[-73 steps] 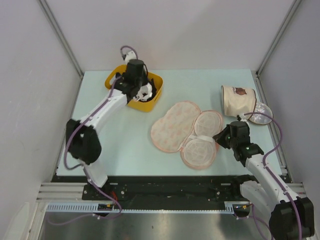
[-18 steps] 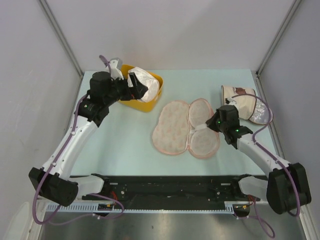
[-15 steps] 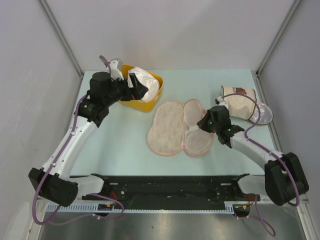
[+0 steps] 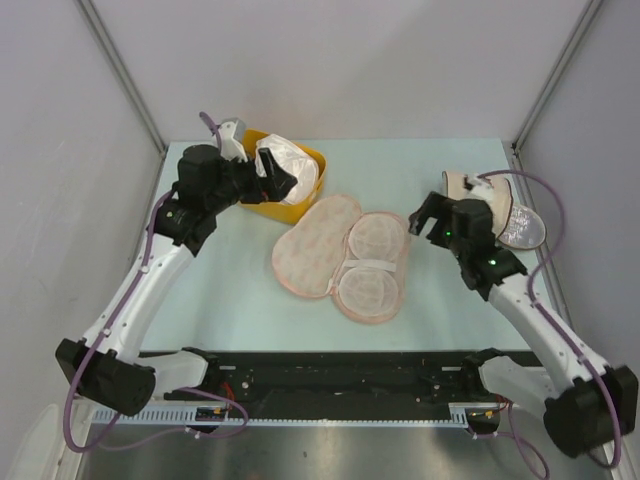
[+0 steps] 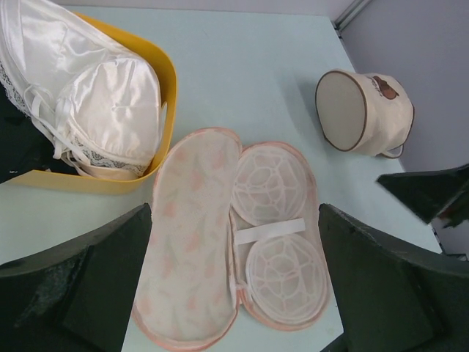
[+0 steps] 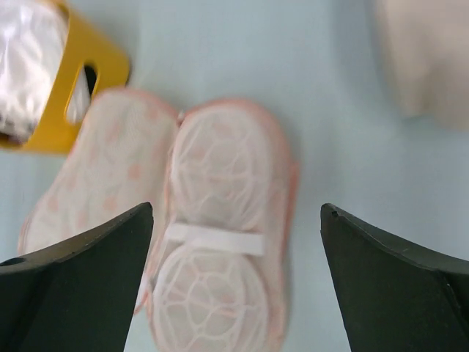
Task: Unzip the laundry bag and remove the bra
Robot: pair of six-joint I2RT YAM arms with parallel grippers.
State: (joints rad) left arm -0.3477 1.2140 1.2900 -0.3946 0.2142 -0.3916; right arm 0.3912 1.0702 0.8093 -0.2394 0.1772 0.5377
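Top external: laundry bag (image 4: 340, 258) unzipped beside spread, empty right gripper (image 4: 425, 216), bra (image 4: 292, 168) in bin (image 4: 283, 211) by spread left gripper (image 4: 274, 176); seemingly done.

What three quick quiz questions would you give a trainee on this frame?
1. True or false: the laundry bag lies zipped shut.
2. Where is the bra? A) in the yellow bin B) inside the laundry bag C) on the bare table
3. Fill in: the right gripper is ____, holding nothing.
Key: 1 false; 2 A; 3 open
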